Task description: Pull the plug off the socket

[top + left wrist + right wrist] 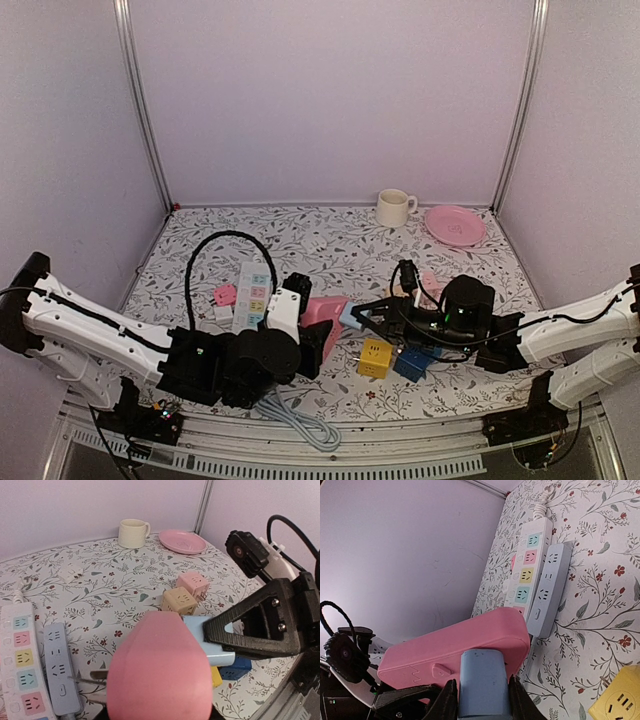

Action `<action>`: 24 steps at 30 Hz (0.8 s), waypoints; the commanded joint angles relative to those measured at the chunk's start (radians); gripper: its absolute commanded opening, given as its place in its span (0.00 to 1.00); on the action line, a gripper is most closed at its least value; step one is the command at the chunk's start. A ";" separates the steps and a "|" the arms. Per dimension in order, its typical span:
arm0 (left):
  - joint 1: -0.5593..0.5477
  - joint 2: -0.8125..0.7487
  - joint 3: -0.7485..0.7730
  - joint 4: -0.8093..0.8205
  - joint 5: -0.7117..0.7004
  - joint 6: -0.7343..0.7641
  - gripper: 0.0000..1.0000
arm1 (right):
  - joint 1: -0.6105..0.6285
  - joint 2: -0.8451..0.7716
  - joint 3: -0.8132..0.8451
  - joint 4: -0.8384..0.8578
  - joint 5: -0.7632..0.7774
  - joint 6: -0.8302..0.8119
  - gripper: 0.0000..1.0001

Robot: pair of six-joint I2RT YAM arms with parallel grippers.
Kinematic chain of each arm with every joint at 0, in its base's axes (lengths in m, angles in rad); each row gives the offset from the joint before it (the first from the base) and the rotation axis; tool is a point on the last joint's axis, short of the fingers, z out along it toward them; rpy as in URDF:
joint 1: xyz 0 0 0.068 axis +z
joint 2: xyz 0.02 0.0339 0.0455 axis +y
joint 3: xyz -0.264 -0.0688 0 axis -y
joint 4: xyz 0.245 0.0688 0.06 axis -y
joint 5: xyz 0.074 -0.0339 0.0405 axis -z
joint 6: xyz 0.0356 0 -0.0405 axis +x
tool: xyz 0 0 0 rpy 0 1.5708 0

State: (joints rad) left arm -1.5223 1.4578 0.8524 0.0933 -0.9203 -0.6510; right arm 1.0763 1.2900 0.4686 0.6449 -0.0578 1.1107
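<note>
My left gripper is shut on a pink socket block and holds it above the table. The block fills the lower middle of the left wrist view and hides my left fingers there. A light blue plug sits against the block's right face with no gap showing. My right gripper is shut on this plug, one black finger on each side of it. The right gripper also shows in the left wrist view, clamped on the plug. The pink block is just left of the plug.
A white power strip with coloured sockets and a grey-blue strip lie at left, with a pale cable loop. Yellow, blue, tan and pink cube adapters lie below. A cup and a pink plate stand at the back.
</note>
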 commanded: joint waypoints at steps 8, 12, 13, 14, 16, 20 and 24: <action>0.090 -0.037 -0.040 -0.147 -0.031 -0.124 0.00 | -0.017 -0.048 -0.038 0.016 0.001 -0.045 0.04; 0.100 -0.032 -0.033 -0.168 -0.026 -0.123 0.00 | -0.027 -0.066 -0.052 0.016 0.001 -0.045 0.04; 0.102 -0.031 -0.032 -0.174 -0.026 -0.124 0.00 | -0.030 -0.070 -0.059 0.016 0.000 -0.045 0.04; 0.103 -0.029 -0.031 -0.178 -0.026 -0.125 0.00 | -0.033 -0.077 -0.062 0.016 -0.001 -0.045 0.04; 0.106 -0.027 -0.028 -0.188 -0.025 -0.127 0.00 | -0.042 -0.087 -0.070 0.016 -0.004 -0.045 0.04; 0.106 -0.010 -0.005 -0.220 -0.028 -0.128 0.00 | -0.054 -0.098 -0.079 0.015 -0.017 -0.046 0.04; 0.106 0.021 0.025 -0.255 -0.033 -0.128 0.00 | -0.065 -0.100 -0.080 0.015 -0.036 -0.049 0.04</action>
State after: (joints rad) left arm -1.4849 1.4536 0.8719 0.0547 -0.7963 -0.7391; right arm 1.0393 1.2343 0.4171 0.6437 -0.0921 1.1481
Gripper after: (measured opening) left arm 0.288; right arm 0.291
